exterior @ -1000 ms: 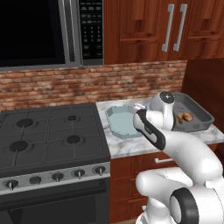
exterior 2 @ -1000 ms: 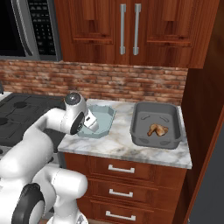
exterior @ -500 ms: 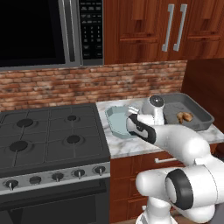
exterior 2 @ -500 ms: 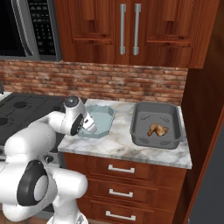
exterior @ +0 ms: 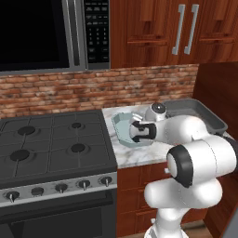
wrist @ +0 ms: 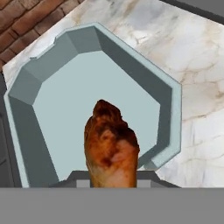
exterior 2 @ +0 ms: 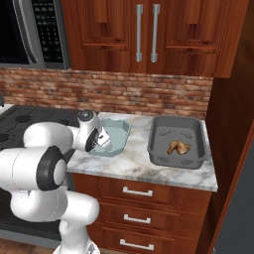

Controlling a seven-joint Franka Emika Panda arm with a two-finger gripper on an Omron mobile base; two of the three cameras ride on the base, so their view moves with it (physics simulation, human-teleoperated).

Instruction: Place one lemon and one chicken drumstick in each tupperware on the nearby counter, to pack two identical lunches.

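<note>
In the hand view one chicken drumstick point(wrist: 111, 151) rises at 6 o'clock, browned and crusted, darker in patches, its narrow end pointing to 12 o'clock; the gripper point(wrist: 109, 179) is closed on its lower end, the fingers themselves showing on either side of the meat; behind and below it lies the pale blue-grey tupperware point(wrist: 26, 144), a shallow tub with cut corners and sloped walls, its floor bare, the drumstick held over its 6 o'clock part, whether touching the floor I cannot tell.

From the right base view the count is two tubs, two drumsticks, one arm; nearest, at 9 o'clock, the white arm bends over the counter point(exterior 2: 134, 166), a white-grey marbled top above reddish-brown drawers point(exterior 2: 149, 193) with silver bar handles; the gripper point(exterior 2: 103, 140) hangs over the pale tub point(exterior 2: 119, 136); just beside it at 3 o'clock stands the dark grey tupperware point(exterior 2: 161, 154), rectangular and deeper, with the second drumstick point(exterior 2: 178, 147) lying golden-brown on its floor; the two tubs are near but apart.

In the left base view the black stove top point(exterior: 51, 144) with four burners sits at 9 o'clock of the pale tub point(exterior: 120, 128); the dark tub point(exterior: 209, 114) shows past the arm; farther back runs the brick wall point(exterior: 93, 88), then the microwave point(exterior: 46, 32) and the wooden cabinets point(exterior: 186, 28) with two silver handles.
</note>
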